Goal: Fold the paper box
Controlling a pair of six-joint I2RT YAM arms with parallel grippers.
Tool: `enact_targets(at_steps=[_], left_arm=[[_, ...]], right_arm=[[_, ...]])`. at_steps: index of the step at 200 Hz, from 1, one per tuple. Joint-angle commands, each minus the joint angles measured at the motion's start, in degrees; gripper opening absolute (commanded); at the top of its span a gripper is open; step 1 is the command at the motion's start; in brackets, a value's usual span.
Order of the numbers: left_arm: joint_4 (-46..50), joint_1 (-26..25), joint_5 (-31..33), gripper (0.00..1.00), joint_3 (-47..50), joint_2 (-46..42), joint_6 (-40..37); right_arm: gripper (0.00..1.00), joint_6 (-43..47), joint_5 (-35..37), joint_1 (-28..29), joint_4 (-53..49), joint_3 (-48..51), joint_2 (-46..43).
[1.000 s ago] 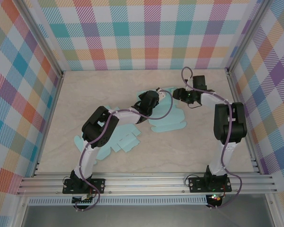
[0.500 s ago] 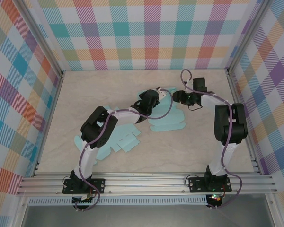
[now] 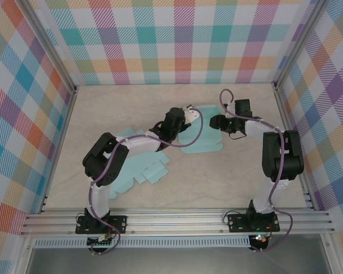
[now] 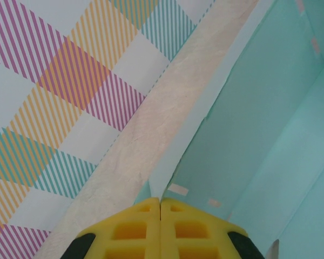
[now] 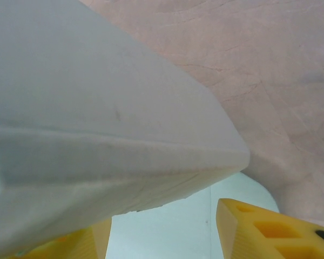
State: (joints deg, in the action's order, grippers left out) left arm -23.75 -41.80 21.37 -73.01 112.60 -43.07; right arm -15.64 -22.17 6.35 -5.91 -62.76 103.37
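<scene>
Though mostly flat, creased teal paper box (image 3: 203, 145)

The paper box (image 3: 201, 140) is a light teal die-cut blank, partly folded. It lies just beyond table centre, toward 1 o'clock. One side panel (image 4: 259, 135) is raised along a crease. The flap at its 5 o'clock edge lies flat with rounded corners.

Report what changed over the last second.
The left gripper, shut on the paper box edge, pulled slightly left as its elbow swung outward; the box's near edge shifted away. The right gripper, open, moved slightly toward the near side. The spare blank stayed put.
</scene>
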Motion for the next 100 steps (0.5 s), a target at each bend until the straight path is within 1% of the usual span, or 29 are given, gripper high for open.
enact_targets(at_steps=[1, 24, 39, 63, 77, 100], left_arm=[[1.62, 0.34, -2.81, 0.0, 1.19, -3.05, 0.88], [1.42, 0.25, -5.38, 0.0, 3.71, -4.05, -1.82], [-1.77, -0.1, -5.46, 0.0, 6.33, -3.84, -5.12], [-9.34, -1.33, -3.44, 0.0, 10.95, -3.35, -9.75], [-13.87, -1.74, -1.5, 0.0, 13.06, -3.17, -10.18], [-19.95, -3.21, 0.56, 0.0, 16.98, -4.28, -11.91]], right_arm=[[0.57, -0.25, -1.48, -0.29, 1.65, 2.39, -5.02], [0.59, -1.18, -0.2, -0.28, -0.82, 5.8, -10.28], [0.6, -2.08, 0.64, -0.25, -2.69, 8.35, -13.91], [0.6, -4.09, -0.41, -0.2, -1.51, 14.36, -19.75], [0.61, -5.37, -0.76, -0.21, 0.13, 17.96, -22.76], [0.61, -6.44, -3.51, -0.11, 1.84, 21.97, -27.85]])
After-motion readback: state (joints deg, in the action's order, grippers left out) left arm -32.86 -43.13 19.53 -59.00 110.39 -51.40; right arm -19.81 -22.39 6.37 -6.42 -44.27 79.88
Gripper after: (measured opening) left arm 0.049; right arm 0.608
